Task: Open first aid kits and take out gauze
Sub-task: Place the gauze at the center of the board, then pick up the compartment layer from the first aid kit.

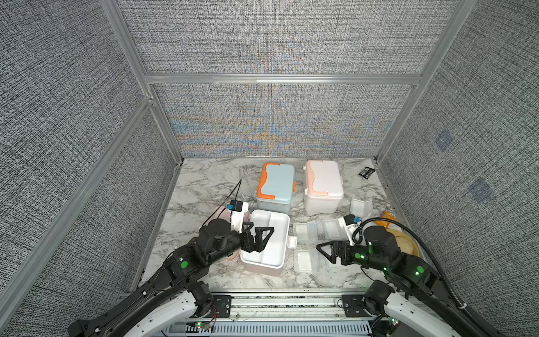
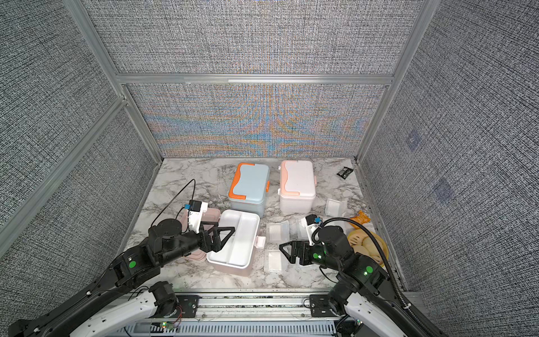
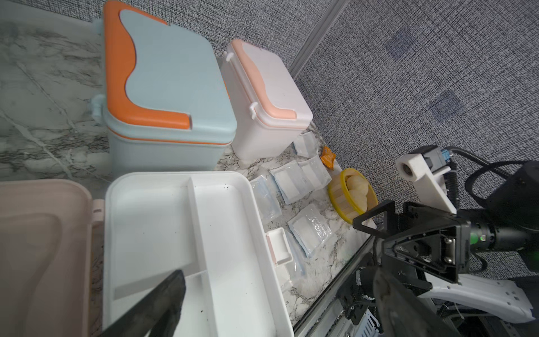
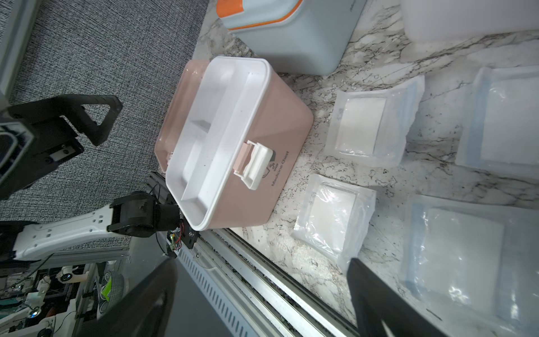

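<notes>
Only right wrist view shows lettering point(image 4: 280, 169) on open pink kit's point(image 4: 291, 122) wall. Gauze pads point(image 1: 304, 232) lie on table point(image 1: 204, 189) beside it. Left gripper point(image 1: 261, 230) hovers over kit, right gripper point(image 1: 325, 248) over pads; fingers point(image 4: 379, 297) spread, empty.

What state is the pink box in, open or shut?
Open: the pink box has its lid lying beside it, and its white inner tray shows, empty.

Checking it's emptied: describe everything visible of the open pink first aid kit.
The pink kit is a rounded plastic box, upright on the marble table near the front edge. Its white divided tray looks empty except dark specks. The white latch is unclipped, above "Medicine Chest" print. Its pink lid lies alongside.
</notes>
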`<state>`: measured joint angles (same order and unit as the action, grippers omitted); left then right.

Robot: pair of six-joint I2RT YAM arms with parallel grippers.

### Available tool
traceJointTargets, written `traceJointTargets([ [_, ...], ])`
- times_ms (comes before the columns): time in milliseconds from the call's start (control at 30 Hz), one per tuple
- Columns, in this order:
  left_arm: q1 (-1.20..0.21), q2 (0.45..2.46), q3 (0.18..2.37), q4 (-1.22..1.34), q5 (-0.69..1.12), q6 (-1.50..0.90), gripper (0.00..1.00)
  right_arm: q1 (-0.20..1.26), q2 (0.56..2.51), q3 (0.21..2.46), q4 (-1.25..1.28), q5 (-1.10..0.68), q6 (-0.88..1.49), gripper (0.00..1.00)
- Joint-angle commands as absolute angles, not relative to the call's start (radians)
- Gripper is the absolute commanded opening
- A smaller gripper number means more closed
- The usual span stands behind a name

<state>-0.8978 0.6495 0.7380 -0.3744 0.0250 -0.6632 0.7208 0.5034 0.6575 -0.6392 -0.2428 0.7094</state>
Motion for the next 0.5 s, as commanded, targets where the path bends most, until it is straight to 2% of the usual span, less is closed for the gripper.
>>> traceJointTargets([
  [0,-0.898,0.616,0.734,-0.404,-0.024,-0.652,1.00,0.722,0.477,0.649,-0.626,-0.259,0.717,0.93],
  [467,-0.895,0.699,0.758,-0.512,-0.026,-0.655,1.00,0.725,0.617,0.660,-0.508,-0.302,0.720,0.95],
])
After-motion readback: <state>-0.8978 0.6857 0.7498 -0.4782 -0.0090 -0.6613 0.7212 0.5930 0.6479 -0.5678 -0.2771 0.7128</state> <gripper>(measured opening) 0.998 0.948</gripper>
